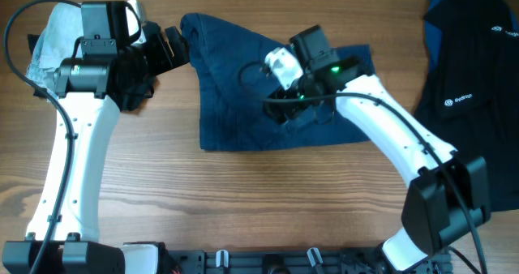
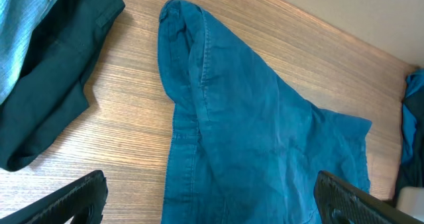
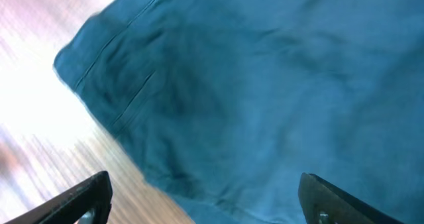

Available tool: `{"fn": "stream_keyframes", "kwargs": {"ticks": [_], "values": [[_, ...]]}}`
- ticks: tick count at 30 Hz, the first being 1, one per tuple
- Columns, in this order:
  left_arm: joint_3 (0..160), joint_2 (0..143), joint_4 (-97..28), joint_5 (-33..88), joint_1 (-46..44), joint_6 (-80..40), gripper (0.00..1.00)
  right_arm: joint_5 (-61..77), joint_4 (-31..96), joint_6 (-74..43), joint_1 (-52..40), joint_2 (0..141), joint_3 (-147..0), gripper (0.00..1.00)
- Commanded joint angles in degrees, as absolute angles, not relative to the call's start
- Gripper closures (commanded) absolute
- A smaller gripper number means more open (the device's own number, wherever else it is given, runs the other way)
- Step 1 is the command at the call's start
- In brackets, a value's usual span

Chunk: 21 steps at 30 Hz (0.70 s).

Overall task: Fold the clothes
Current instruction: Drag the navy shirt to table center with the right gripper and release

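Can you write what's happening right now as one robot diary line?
shorts: rumpled on table | left end effector: open, empty | right end effector: open, above shorts

Overhead is bright, even and sharp, with only soft shadows on the counter (image 1: pixel 243 201). The left wrist view is clear, the clothes (image 2: pixel 265 151) tinted teal. The right wrist view is blurred, its left edge glaring white.
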<state>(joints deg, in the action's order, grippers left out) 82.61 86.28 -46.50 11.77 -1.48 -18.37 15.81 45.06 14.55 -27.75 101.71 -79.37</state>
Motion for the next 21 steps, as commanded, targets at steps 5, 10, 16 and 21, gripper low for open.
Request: {"fn": "stream_keyframes", "kwargs": {"ticks": [5,10,16,21], "values": [[82.5,85.3,-46.4,11.2,-1.2,-18.3,0.00,9.8,46.6,18.0,-34.7,106.3,-77.8,0.15],[82.5,85.3,-46.5,10.9,-1.2,-18.3,0.00,2.4,45.3,17.4,-37.7,110.7,-77.8,0.17],[82.5,85.3,-47.0,10.8,-1.2,-18.3,0.00,-1.8,39.9,14.8,-38.5,113.9,-77.8,0.18],[82.5,85.3,-47.0,10.8,-1.2,-18.3,0.00,-2.8,38.2,14.3,-38.9,115.4,-77.8,0.25]]}}
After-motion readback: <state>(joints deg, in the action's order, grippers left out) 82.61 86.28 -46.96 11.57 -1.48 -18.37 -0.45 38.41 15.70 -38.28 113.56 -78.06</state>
